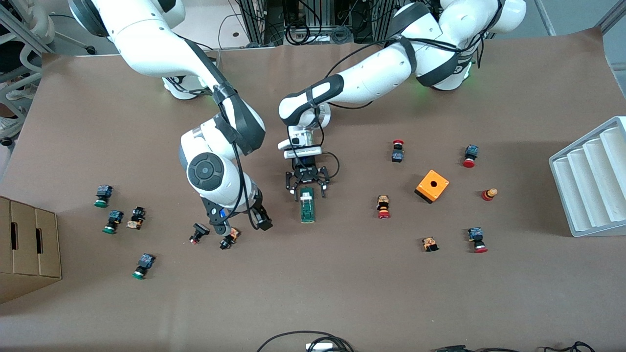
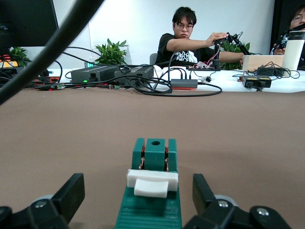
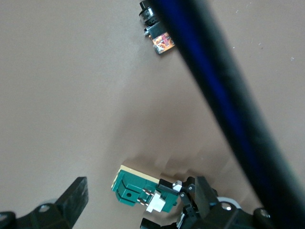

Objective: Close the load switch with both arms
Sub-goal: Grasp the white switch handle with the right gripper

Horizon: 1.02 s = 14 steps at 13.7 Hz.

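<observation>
While lying flat near the middle of the brown table point(image 1: 342, 293), load switch point(image 1: 307, 207): slim green bar, white block at the end toward the arms' bases, long axis running toward the front camera. Left gripper point(image 1: 307, 185): low over the white-block end, fingers point(image 2: 207, 191) spread on either side of the bar, gripping nothing. Right gripper point(image 1: 242, 226): beside the switch toward the right arm's end of the table, jaws apart and empty, high above the tabletop. Orange box point(image 1: 432, 186) with round hole: toward the left arm's end. Red-capped buttons point(image 1: 383, 207) scattered around the box; green-capped buttons point(image 1: 102, 196) toward the right arm's end. Cardboard box point(image 1: 27, 247) and grey slotted tray point(image 1: 594, 178) at opposite table ends.
</observation>
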Available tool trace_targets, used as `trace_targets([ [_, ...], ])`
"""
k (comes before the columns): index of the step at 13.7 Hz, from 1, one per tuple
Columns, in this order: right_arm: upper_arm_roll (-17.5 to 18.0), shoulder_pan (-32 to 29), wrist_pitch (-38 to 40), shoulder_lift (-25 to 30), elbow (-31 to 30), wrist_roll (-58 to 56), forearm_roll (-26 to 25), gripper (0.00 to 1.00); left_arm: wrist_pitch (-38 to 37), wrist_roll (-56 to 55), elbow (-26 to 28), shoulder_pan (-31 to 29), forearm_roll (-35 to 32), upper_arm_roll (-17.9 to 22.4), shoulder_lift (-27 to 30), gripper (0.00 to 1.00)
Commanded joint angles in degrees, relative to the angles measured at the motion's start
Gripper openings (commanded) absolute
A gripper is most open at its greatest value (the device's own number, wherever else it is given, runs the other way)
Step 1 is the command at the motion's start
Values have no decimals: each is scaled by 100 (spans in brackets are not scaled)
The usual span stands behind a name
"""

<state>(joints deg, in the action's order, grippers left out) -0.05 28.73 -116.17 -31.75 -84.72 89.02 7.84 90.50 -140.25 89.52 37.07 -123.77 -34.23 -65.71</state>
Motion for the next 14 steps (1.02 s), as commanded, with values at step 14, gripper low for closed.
trace_targets([
  [14,-22,-7,68,-103,245,98,165,100,170,-3,-567,107,-103,-40,-390,100],
])
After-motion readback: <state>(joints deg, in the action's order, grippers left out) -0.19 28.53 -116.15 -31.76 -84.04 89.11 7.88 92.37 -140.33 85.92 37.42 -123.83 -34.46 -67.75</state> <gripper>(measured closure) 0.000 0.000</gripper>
